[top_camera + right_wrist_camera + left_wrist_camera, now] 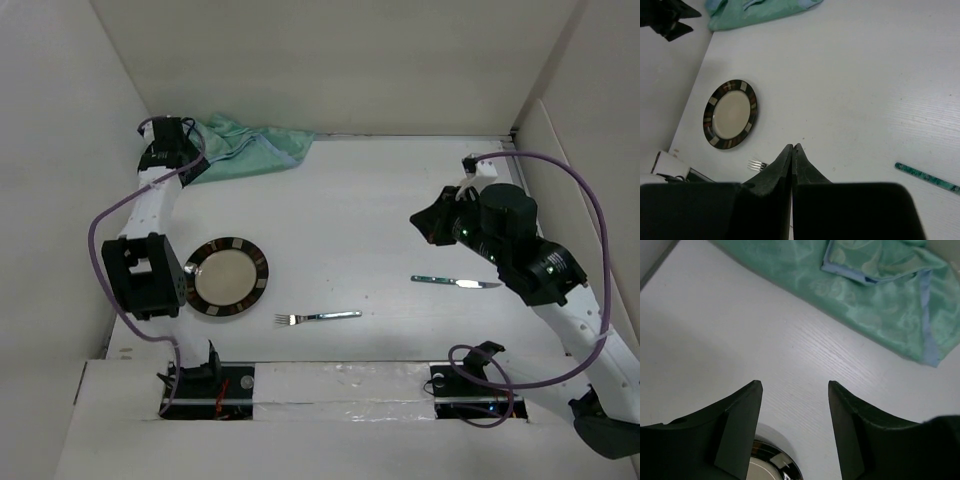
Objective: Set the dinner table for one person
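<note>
The left gripper [795, 383] is being held with its jaws spread wide, gripping nothing, well above the table [715, 330], whose white top is lying directly beneath the fingertips. Just ahead of them and to their right, the crumpled green cloth [875, 295] is lying untouched. By the look of it, the cloth is being lined up for a pick, to be spread as a mat. For that, one layer at the blue hem is better being pinched than a bunched fold. The fingers are better being brought in low, so that the fabric is being drawn out flat rather than hoisted in a heap. The right gripper [792, 147] is being held pressed closed, gripping nothing, raised above bare table. A fork [756, 164] is lying just left of its tip, a plate [730, 115] farther left, a knife [927, 176] off to its right. The smooth surface is being boxed in by plain white walls [340, 60].
</note>
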Controlling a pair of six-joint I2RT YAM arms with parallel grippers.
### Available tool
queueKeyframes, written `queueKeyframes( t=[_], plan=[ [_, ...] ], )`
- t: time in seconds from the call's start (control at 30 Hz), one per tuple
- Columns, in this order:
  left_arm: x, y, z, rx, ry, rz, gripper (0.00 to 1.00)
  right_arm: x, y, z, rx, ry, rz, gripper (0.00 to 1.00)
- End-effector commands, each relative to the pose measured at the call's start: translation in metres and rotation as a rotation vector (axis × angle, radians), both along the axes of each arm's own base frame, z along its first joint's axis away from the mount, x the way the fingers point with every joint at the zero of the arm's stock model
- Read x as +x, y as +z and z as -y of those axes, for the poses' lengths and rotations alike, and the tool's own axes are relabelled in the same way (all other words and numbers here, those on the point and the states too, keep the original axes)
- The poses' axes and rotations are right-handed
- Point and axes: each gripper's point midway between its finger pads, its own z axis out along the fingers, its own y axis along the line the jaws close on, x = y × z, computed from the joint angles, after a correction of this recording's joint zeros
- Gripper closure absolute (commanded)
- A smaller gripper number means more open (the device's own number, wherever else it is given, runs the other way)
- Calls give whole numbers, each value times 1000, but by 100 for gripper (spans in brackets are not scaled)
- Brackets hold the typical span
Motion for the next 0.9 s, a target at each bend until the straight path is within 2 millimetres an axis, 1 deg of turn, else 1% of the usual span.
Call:
queueKeyframes(
  t=[0.0, 0.03, 0.07, 0.1, 0.13, 0.17, 0.2, 0.27, 0.3, 0.33, 0.37, 0.4, 0.43, 0.47, 0.5, 0.53, 0.6, 0.67, 0.7, 0.73, 0.77, 0.8, 0.83, 0.87],
  plan=[
    [25, -14, -4, 5, 20, 16, 47, -4, -4, -6, 9, 45, -20, 95],
    [30, -21, -1, -16, 11, 13, 46, -3, -4, -7, 7, 45, -24, 94],
    [39, -23, 0, -33, 17, 34, 46, -3, -7, -7, 4, 45, -32, 90],
    [49, -37, 1, -51, 19, 18, 45, -2, -9, -8, 2, 43, -43, 88],
    [55, -43, 4, -71, 13, 17, 45, -3, -12, -8, 2, 45, -51, 85],
    [63, -47, 6, -90, 19, 27, 45, -3, -12, -9, 7, 47, -54, 77],
    [75, -58, 7, -104, 17, 17, 45, -3, -12, -10, 13, 49, -58, 73],
    [86, -72, 7, -118, 23, -5, 45, -1, -15, -11, 16, 45, -69, 63],
    [98, -83, 5, -124, 32, -17, 45, -1, -16, -12, 20, 43, -77, 62],
    [102, -90, -1, -128, 49, -29, 45, 1, -16, -12, 22, 34, -80, 61],
    [104, -99, -1, -132, 57, -52, 45, -1, -17, -14, 23, 38, -84, 59],
    [112, -96, -1, -147, 69, -37, 45, 0, -19, -14, 24, 32, -92, 57],
    [115, -113, 2, -169, 67, -63, 45, 2, -19, -14, 26, 24, -93, 56],
    [120, -116, -3, -181, 77, -55, 45, 3, -20, -14, 24, 20, -97, 55],
    [126, -116, -2, -198, 82, -39, 45, 4, -20, -15, 28, 16, -100, 55],
    [129, -132, 1, -215, 78, -62, 44, 5, -22, -15, 26, 15, -105, 55],
    [136, -135, 4, -241, 81, -62, 44, 6, -22, -20, 30, 20, -112, 54],
    [138, -151, 7, -273, 92, -82, 46, 9, -19, -21, 35, 19, -110, 54],
    [139, -154, 7, -278, 98, -82, 47, 11, -19, -23, 38, 17, -112, 54],
    [143, -153, 14, -309, 75, -66, 55, 12, -17, -24, 42, 15, -109, 54],
    [144, -157, 14, -312, 70, -66, 62, 14, -17, -25, 42, 16, -111, 53],
    [147, -155, 15, -314, 63, -56, 70, 17, -17, -27, 45, 15, -111, 53],
    [150, -155, 24, -326, 38, -50, 84, 16, -16, -30, 48, 24, -108, 53],
    [152, -155, 25, -332, 32, -49, 92, 17, -16, -31, 47, 24, -109, 53]
  ],
)
